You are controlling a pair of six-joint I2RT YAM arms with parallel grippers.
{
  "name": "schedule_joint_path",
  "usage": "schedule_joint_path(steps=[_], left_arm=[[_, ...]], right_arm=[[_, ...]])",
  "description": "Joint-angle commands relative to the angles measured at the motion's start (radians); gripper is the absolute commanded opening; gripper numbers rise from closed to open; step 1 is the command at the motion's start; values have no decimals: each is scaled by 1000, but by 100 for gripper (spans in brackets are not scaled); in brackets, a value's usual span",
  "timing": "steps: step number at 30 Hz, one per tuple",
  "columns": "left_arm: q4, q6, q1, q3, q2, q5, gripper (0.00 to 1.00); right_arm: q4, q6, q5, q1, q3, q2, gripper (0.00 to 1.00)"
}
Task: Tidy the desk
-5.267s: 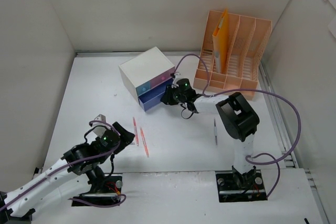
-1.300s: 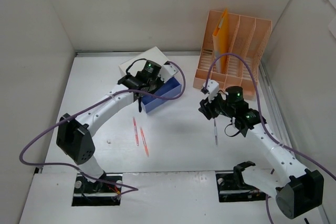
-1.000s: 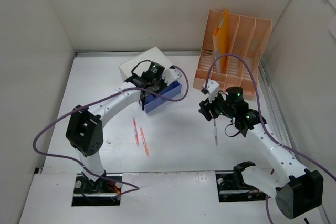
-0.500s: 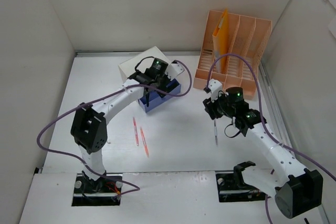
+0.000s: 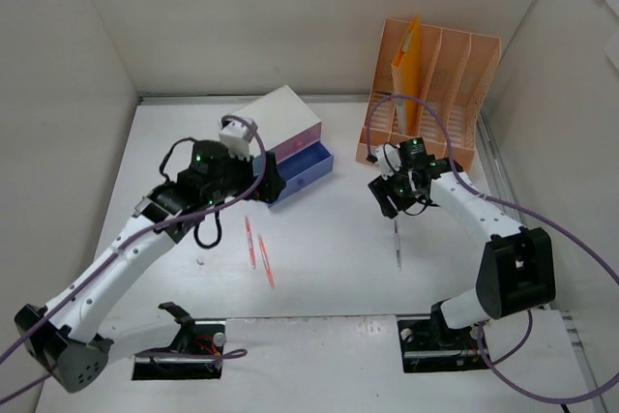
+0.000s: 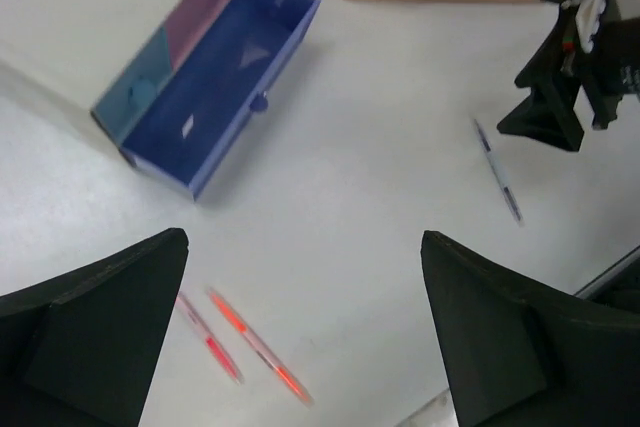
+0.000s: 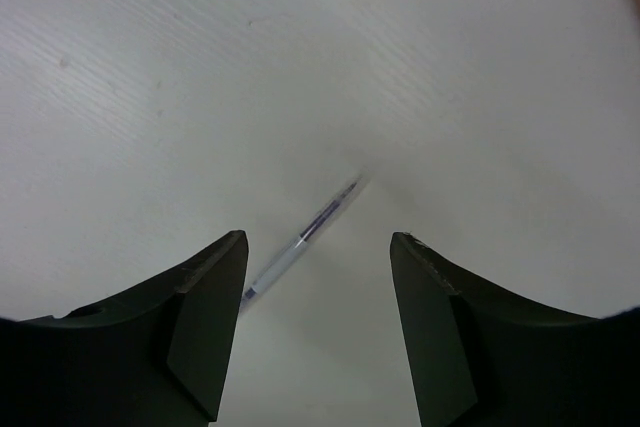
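Left gripper (image 6: pixel 305 237): fingers spread wide, nothing held
Right gripper (image 7: pixel 318 237): fingers parted, nothing held
Desk (image 5: pixel 329 258): spreads beneath both pairs of fingers
Blue pen (image 7: pixel 325 215): flat on the desk, slanted across the gap between the right fingers
Orange pens (image 6: pixel 255 345): side by side on the desk in the gap between the left fingers, nearer the finger at the left of the wrist view
Blue drawer (image 6: pixel 215 102): pulled open, well beyond the left fingertips
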Motion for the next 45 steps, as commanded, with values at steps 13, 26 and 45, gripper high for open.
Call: schedule_joint_path(steps=[13, 26, 45], left_arm=[[-4, -462, -2, -338, -354, -201, 100], [-21, -530, -2, -394, -430, -229, 100], [-64, -762, 7, -574, -558, -318, 100]], right_arm=[[-234, -168, 41, -8, 49, 229, 48], [-80, -36, 229, 57, 12, 373, 43], [-155, -202, -152, 58, 158, 205, 0]])
